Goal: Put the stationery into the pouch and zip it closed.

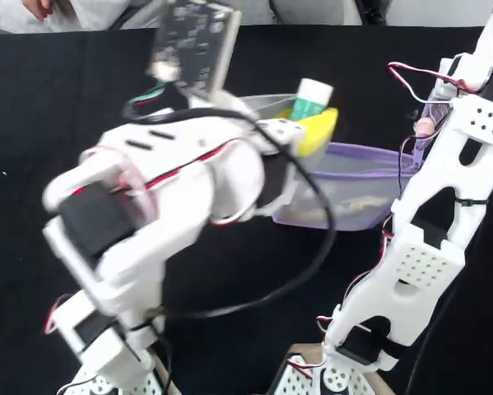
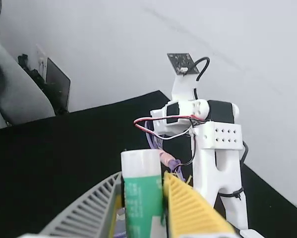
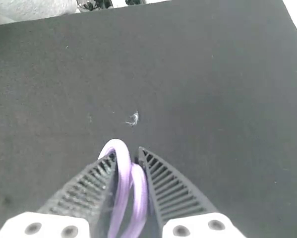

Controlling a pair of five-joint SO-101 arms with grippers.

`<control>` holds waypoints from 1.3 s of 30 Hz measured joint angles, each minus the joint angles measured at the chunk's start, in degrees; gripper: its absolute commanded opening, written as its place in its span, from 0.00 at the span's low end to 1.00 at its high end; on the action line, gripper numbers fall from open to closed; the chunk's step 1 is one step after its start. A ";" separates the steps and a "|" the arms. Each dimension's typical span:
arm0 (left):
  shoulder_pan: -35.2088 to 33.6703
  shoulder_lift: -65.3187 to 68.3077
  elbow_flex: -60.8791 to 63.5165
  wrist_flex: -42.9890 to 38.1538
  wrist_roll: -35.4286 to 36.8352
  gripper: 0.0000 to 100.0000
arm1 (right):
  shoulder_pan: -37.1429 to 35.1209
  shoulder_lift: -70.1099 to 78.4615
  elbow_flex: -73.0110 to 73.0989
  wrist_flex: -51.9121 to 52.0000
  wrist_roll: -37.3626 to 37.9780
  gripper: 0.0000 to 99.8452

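A green and white glue stick [image 1: 313,97] stands upright between the grey and yellow fingers of my left gripper [image 1: 306,117], held above the near end of the pouch. The left wrist view shows the glue stick [image 2: 141,203] pinched in that gripper [image 2: 142,177]. The pouch [image 1: 355,185] is translucent purple and is held up off the black table with its mouth open upward. My right gripper [image 1: 423,130] is shut on the pouch's far end. In the right wrist view the purple pouch edge [image 3: 123,191] is clamped in that gripper [image 3: 127,157].
The black table cloth [image 1: 57,99] covers the whole work surface. My left arm's body [image 1: 155,206] hides much of the middle of the table in the high view. A white wall [image 2: 113,44] rises behind the table.
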 measured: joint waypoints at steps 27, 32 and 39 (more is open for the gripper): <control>1.49 -11.34 54.15 -37.10 -0.09 0.03 | -0.70 0.00 0.00 0.79 0.00 0.01; 1.23 -11.25 61.54 -48.09 -2.20 0.03 | -0.70 0.00 0.00 0.79 0.00 0.01; 0.88 -11.25 68.31 -60.66 -7.38 0.03 | -0.70 0.00 0.00 0.79 0.00 0.01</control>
